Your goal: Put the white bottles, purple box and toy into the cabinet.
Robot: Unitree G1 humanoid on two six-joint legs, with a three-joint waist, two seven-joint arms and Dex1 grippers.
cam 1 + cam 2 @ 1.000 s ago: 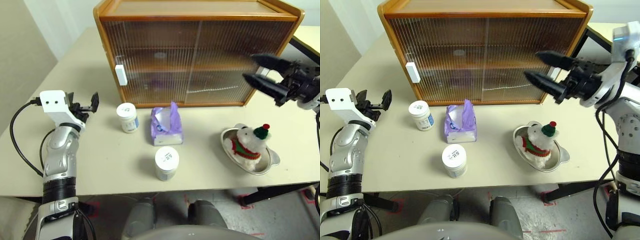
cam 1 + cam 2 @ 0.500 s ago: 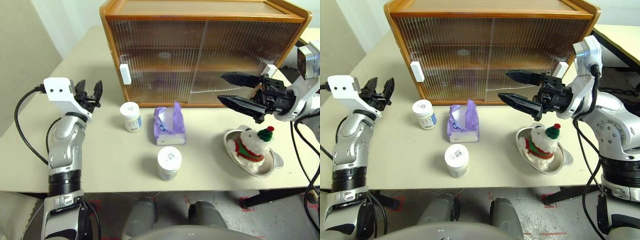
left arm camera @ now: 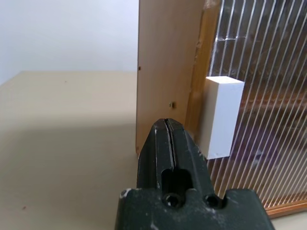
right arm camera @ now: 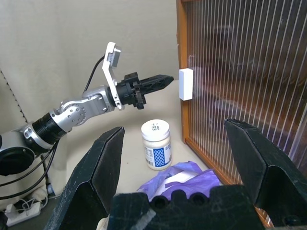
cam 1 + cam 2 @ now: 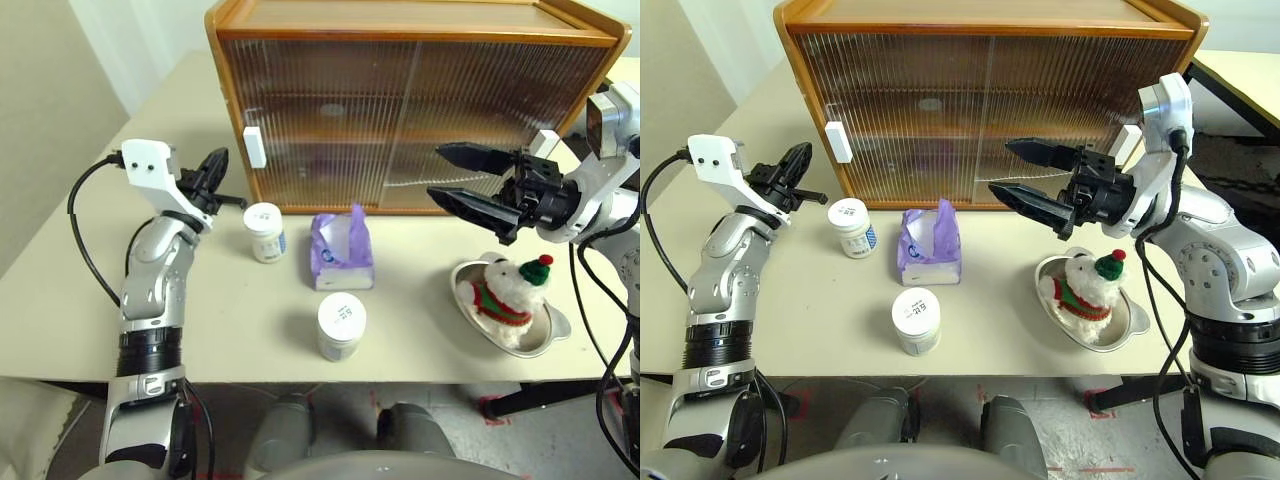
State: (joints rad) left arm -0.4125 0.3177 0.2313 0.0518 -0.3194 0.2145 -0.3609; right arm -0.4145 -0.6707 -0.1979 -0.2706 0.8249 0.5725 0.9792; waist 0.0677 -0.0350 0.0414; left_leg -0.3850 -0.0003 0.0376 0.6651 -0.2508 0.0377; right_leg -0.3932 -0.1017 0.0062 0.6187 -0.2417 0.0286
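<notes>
Just ahead of the empty, shut left gripper: white handle on cabinet. Beyond the wide-open, empty right gripper: jar, tissue pack.

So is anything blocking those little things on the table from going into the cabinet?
Yes. The cabinet's ribbed sliding doors are shut across its front, between the shelves and the white bottles, purple box and toy. The shut left end effector sits beside the white handle.

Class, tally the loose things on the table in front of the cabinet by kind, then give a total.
White bottles: 2
Purple box: 1
Toy: 1
Metal dish: 1
Total: 5
</notes>
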